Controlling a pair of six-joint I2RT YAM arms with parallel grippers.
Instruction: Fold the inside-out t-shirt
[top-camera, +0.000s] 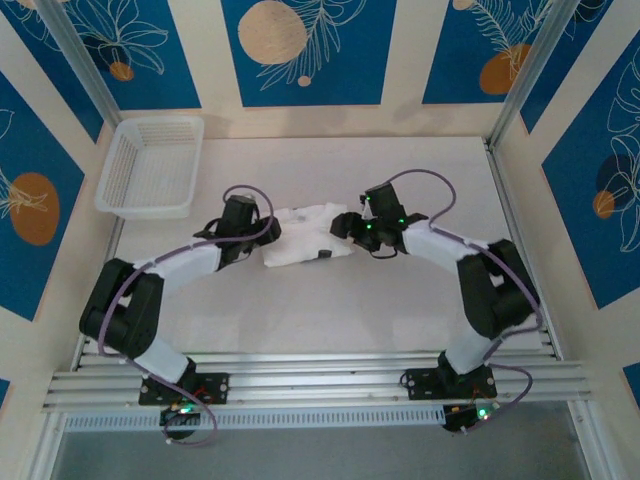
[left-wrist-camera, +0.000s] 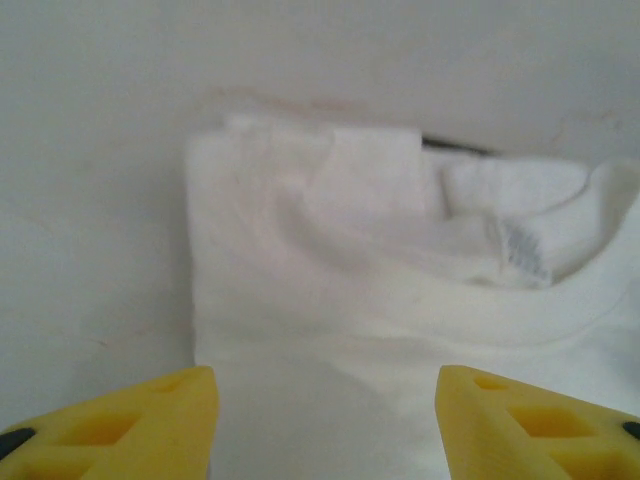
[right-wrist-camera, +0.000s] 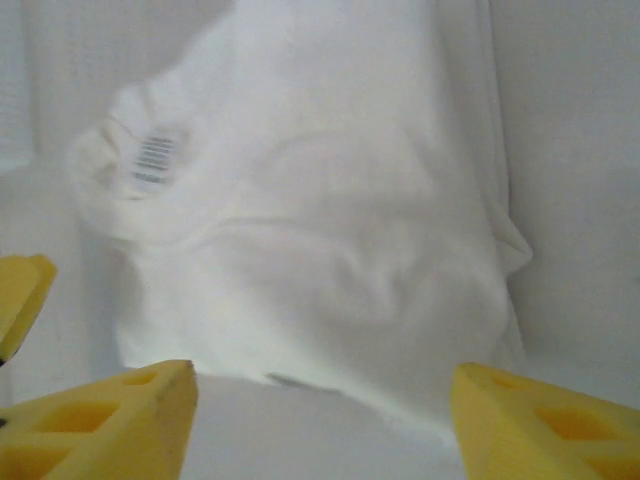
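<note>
The shirt (top-camera: 305, 237) looked nearly folded.
Open, empty left gripper (left-wrist-camera: 327, 400) and right gripper (right-wrist-camera: 320, 400); next fold probably needed an edge pinched.

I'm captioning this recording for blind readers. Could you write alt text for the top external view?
A folded white t-shirt lies on the table, flanked by a robot's left pincer at its left edge and right pincer at its right edge. A white mesh basket sits in the far left corner.
</note>
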